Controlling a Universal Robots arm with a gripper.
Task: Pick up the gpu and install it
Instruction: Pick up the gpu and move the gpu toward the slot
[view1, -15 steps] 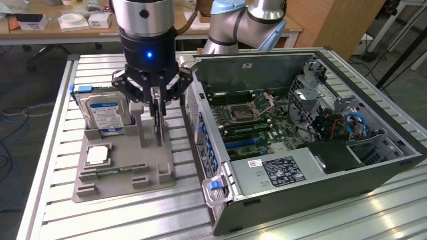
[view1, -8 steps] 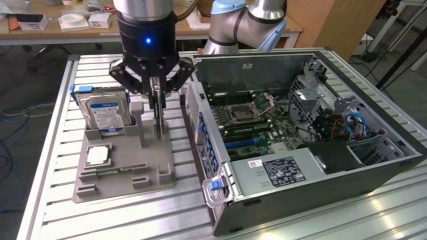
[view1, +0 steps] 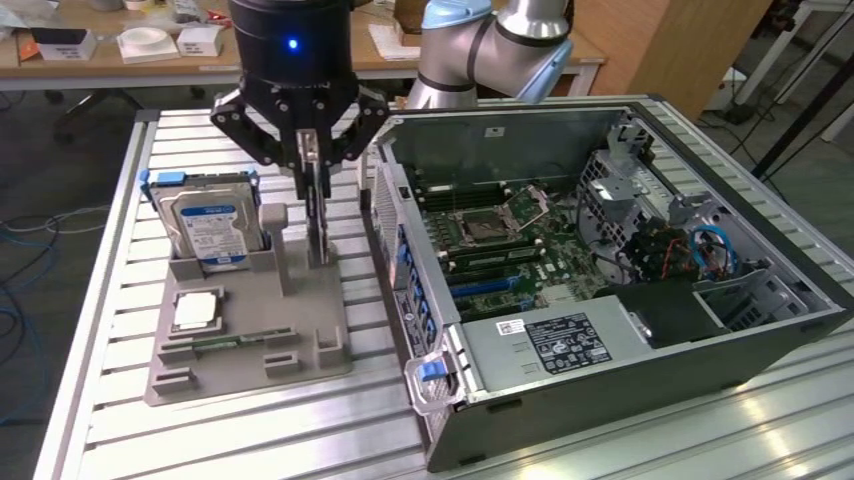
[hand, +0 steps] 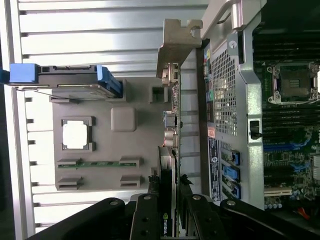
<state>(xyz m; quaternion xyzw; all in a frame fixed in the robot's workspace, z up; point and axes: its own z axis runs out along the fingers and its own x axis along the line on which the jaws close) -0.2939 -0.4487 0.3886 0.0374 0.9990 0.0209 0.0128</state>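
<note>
My end effector is clenched on the gpu, which stands upright and edge-on over the grey holder on the slatted tabletop, between the hard drive and the open computer case. The wrist view gives me the card's silver bracket and port edge, where the exterior view gives just a thin dark sliver. I cannot tell whether the card's lower edge sits in its slot or hangs just above it

Fingers seemingly grip the upright gpu over the grey holder.
</note>
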